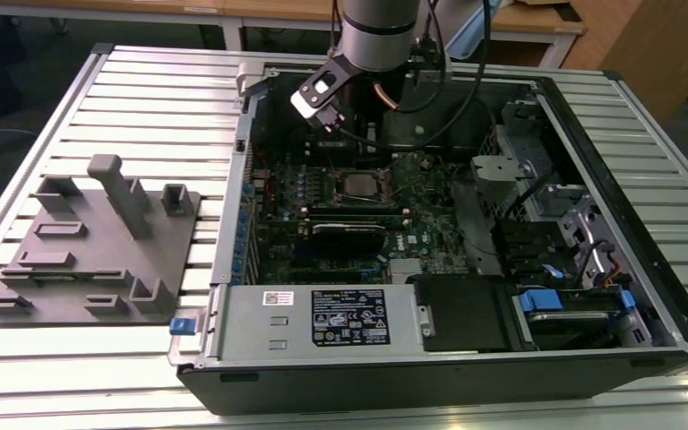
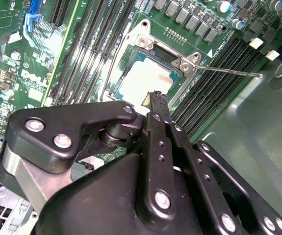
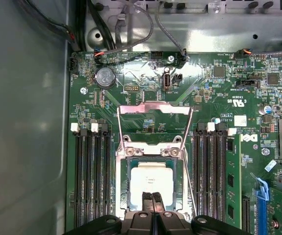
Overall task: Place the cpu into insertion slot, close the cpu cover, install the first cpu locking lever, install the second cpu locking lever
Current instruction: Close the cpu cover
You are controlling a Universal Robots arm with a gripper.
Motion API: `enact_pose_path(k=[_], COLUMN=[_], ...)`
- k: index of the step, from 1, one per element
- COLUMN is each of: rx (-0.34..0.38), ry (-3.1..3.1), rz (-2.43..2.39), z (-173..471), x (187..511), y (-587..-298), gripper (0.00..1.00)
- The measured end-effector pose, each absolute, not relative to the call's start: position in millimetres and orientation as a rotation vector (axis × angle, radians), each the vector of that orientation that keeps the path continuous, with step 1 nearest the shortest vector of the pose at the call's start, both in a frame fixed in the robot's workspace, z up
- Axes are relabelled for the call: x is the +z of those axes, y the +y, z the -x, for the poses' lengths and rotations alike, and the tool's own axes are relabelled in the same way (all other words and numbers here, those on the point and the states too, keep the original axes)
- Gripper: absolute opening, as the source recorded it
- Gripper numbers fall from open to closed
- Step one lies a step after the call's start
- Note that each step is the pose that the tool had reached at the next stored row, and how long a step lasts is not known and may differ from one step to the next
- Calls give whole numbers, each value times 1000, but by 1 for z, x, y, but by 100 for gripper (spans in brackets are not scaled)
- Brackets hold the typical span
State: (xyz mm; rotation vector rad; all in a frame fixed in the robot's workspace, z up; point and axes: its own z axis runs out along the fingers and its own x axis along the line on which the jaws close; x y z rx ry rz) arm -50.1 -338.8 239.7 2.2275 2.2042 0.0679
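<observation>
The cpu (image 3: 152, 182) lies flat in the insertion slot (image 3: 122, 191) on the green board, its pale silver top showing; it also shows in the second wrist view (image 2: 143, 81) and, small, in the exterior view (image 1: 356, 184). The cpu cover (image 3: 155, 109) stands open, hinged up at the slot's far edge. A thin wire locking lever (image 2: 229, 70) sticks out free beside the slot. My gripper (image 3: 152, 199) is shut, empty, its fingertips together just over the cpu's near edge. It reaches down into the case (image 1: 334, 133).
Black memory slots (image 3: 91, 176) flank the socket on both sides. The open computer case (image 1: 666, 296) lies on a slatted table, power supply box (image 1: 320, 315) at its near side. A grey fixture plate (image 1: 93, 251) sits at the exterior view's left. Cables (image 3: 131, 34) hang beyond the board.
</observation>
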Motion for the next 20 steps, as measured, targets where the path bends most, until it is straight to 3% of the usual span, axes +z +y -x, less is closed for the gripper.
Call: enact_pose_path(k=[20], rx=[69], ry=[2205], rz=[-2228], z=[50], x=[262], y=[-339], gripper=[11])
